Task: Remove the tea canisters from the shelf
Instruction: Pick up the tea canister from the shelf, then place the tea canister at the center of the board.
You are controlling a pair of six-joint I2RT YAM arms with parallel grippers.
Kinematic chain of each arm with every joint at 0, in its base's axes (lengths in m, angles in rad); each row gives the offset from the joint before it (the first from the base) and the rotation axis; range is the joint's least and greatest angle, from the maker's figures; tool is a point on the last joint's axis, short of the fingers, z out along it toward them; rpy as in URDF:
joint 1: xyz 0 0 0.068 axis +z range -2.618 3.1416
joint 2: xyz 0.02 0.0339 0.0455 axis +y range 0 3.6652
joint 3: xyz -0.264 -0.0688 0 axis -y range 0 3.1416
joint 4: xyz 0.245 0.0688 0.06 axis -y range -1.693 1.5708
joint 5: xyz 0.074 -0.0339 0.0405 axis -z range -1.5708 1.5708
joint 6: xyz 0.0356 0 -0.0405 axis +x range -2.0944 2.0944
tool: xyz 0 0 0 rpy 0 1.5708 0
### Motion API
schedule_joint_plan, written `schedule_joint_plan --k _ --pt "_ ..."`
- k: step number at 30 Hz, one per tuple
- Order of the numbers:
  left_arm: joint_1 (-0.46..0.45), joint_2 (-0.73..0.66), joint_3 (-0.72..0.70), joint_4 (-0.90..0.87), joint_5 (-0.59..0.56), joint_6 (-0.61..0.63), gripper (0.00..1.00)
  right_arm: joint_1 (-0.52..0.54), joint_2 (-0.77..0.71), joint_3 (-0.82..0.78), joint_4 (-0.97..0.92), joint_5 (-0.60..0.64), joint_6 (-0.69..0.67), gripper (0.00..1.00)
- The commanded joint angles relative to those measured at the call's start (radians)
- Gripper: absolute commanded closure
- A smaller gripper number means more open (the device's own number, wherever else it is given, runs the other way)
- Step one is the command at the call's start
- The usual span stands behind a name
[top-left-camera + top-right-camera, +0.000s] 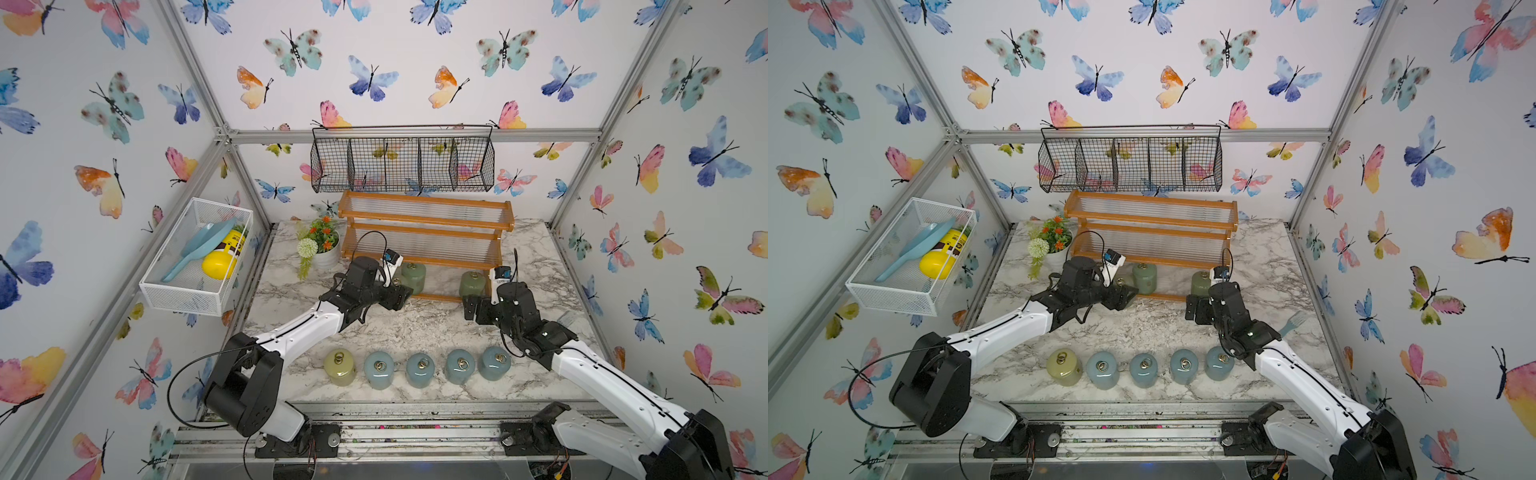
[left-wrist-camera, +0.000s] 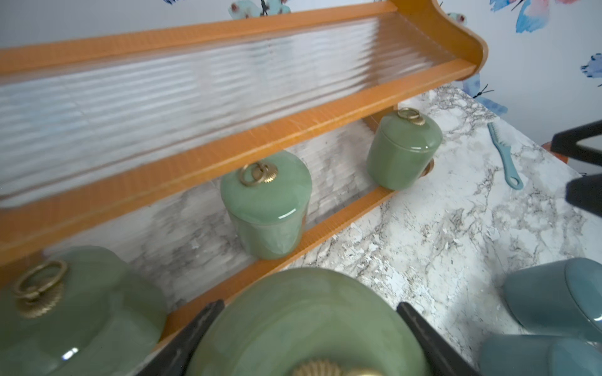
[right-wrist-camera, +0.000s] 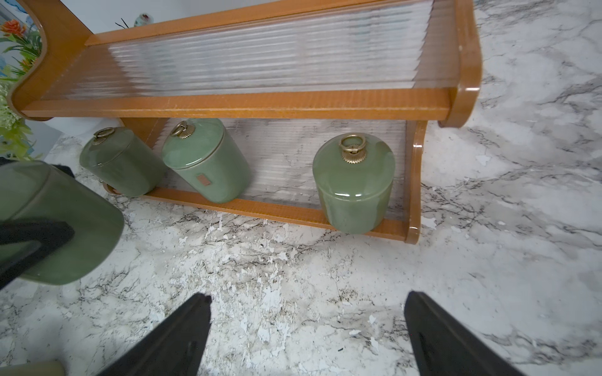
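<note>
Just off the orange-brown wooden shelf, carry level the glossy sage-green canister your left jaws pinch; right jaws stand spread.

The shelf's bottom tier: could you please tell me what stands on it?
Three sage green canisters stand on the shelf there: left canister, middle canister, right canister. In both top views the left arm covers the tier's left end.

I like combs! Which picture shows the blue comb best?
The left wrist view: the blue comb lies whole on the marble tabletop. Both top views show it small and blurry; the right wrist view misses it.
</note>
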Motion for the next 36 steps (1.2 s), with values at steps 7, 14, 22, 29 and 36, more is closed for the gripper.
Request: schedule_joint_plan --k 7,14,22,29,36 --pt "-0.08 -0.004 -0.034 0.048 -0.021 -0.014 0.25 -0.005 -0.04 -0.032 -0.014 -0.002 0.008 0.01" --pt "-0.159 0.062 -0.037 0.07 -0.027 -0.017 0.24 -0.003 -0.051 -0.039 -0.023 -0.003 0.013 0.01" --pt "-0.181 0.13 -0.06 0.152 -0.015 -0.058 0.23 -0.004 -0.077 -0.046 -0.044 0.01 0.014 0.02" --pt "-0.193 0.191 -0.067 0.198 -0.016 -0.077 0.23 -0.004 -0.081 -0.048 -0.051 0.012 0.014 0.02" --pt "-0.198 0.224 -0.075 0.23 -0.016 -0.081 0.23 -0.004 -0.074 -0.046 -0.051 0.012 0.016 0.02"
